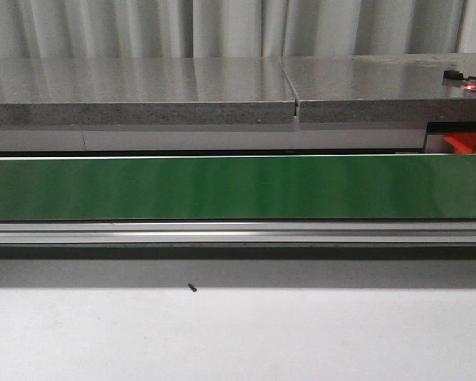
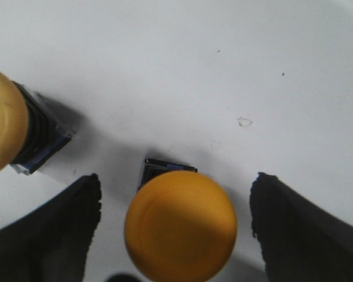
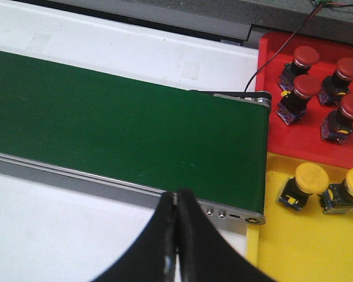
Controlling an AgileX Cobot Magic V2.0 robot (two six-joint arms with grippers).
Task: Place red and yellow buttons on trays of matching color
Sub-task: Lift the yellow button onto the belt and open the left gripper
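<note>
Front view: green belt [image 1: 238,187], grey counter [image 1: 143,91] behind.

1. The right gripper [image 3: 175,235] is hanging over the near edge of the green conveyor belt [image 3: 123,126], its two dark fingers [image 3: 191,241] pressing together with nothing between them
2. Four red buttons [image 3: 320,85] are sitting in the red tray [image 3: 294,141] beyond the belt's end
3. Two yellow buttons [image 3: 323,188] are lying in the yellow tray [image 3: 300,247] adjoining the red one

A grey speckled stone counter [image 1: 198,89] stands before pale pleated curtains [image 1: 222,28], behind the white table surface [image 1: 238,333].
</note>
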